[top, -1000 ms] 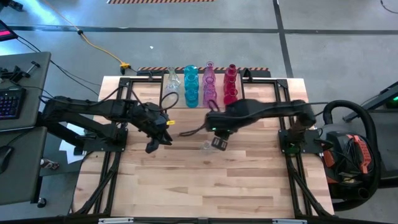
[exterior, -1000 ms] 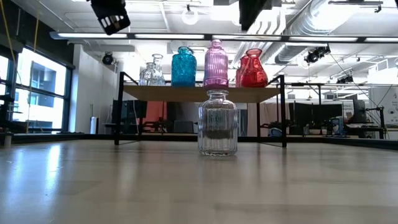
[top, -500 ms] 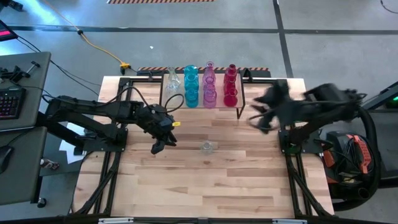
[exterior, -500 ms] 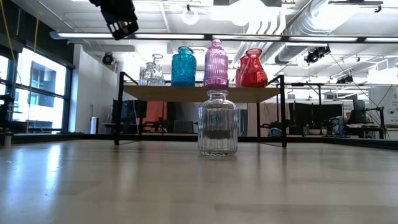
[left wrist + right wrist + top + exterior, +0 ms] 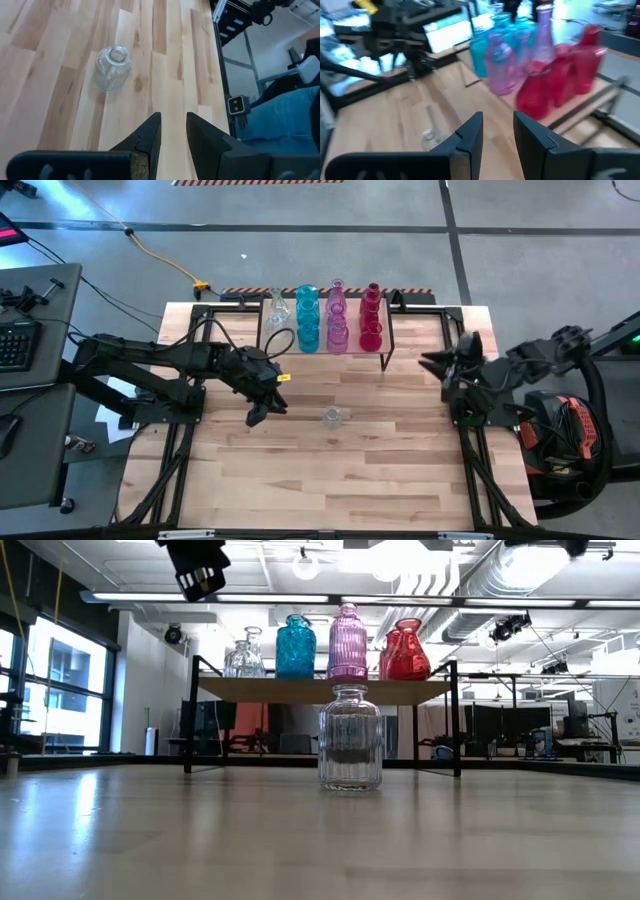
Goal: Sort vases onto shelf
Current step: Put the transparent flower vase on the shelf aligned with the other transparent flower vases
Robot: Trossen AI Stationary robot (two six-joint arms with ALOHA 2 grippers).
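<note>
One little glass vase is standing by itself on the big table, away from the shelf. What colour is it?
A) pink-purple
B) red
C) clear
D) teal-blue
C: the lone vase on the tabletop is see-through and uncoloured, as the low view shows plainly, while the coloured vases all stand on the shelf behind it.

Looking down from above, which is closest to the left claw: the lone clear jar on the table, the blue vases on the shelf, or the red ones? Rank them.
From the left gripper:
1. Clear jar, standing alone on the table, toward the middle.
2. Blue vases, on the shelf at the table's back edge.
3. Red vases, at the shelf's other end, farthest off.
</note>
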